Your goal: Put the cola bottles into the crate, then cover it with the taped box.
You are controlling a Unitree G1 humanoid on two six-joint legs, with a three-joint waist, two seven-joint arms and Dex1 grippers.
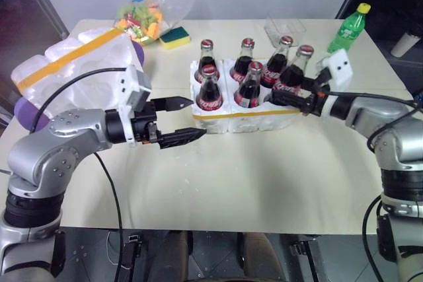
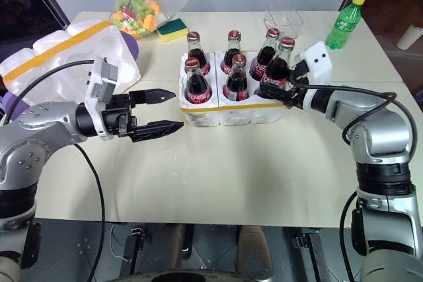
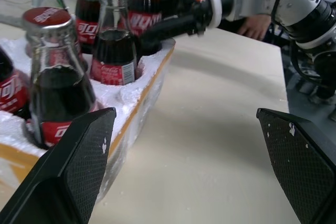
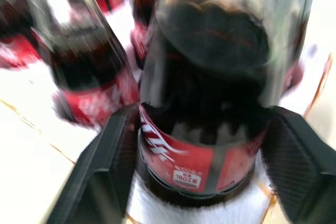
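Note:
Five cola bottles (image 1: 209, 87) stand in the wells of the crate (image 1: 244, 121), a low white styrofoam tray with a thin yellow band, at the middle of the table. My right gripper (image 4: 205, 108) reaches in from the right, opening around the front right cola bottle (image 1: 295, 70) low on its body. That bottle is not yet down in its well. My left gripper (image 1: 197, 118) hovers open and empty just left of the crate's front corner, pointing at it. The taped box (image 1: 73, 64), a large white shell with a wide yellow band, lies at the far left.
A green soda bottle (image 1: 348, 28) stands at the back right. A clear plastic tub (image 1: 284, 28), a yellow-green sponge (image 1: 174, 36) and a bag of colourful items (image 1: 142, 18) lie behind the crate. A purple object (image 1: 30, 113) shows under the taped box. Bare table (image 1: 264, 183) lies in front.

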